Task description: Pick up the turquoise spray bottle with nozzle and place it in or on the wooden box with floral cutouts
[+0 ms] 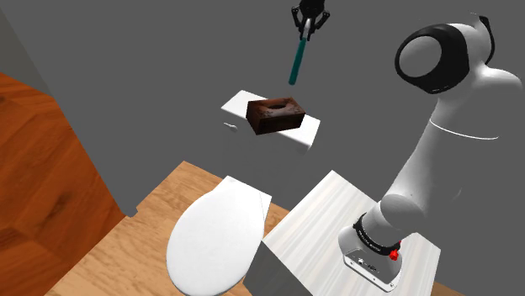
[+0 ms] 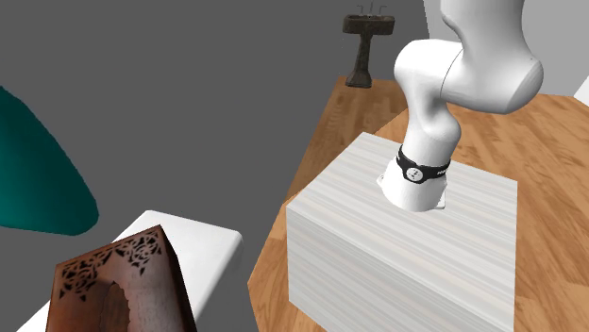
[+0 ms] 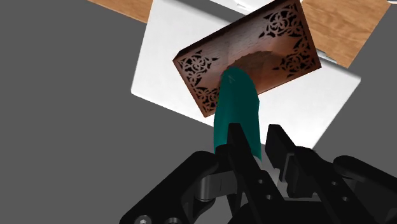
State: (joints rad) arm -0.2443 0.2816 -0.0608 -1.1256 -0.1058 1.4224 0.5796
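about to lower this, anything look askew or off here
The teal spray bottle hangs slanted from the gripper, not plumb, above the carved brown box. The box sits turned at an angle to the edges of its white top. Nothing looks spilled or broken.

Open air is separating the teal spray bottle [image 1: 296,64] from the carved brown box [image 1: 276,115] below it; box top is lying unobstructed. White toilet lid [image 1: 214,240] is sitting well apart, nearer the stand [image 1: 328,210].
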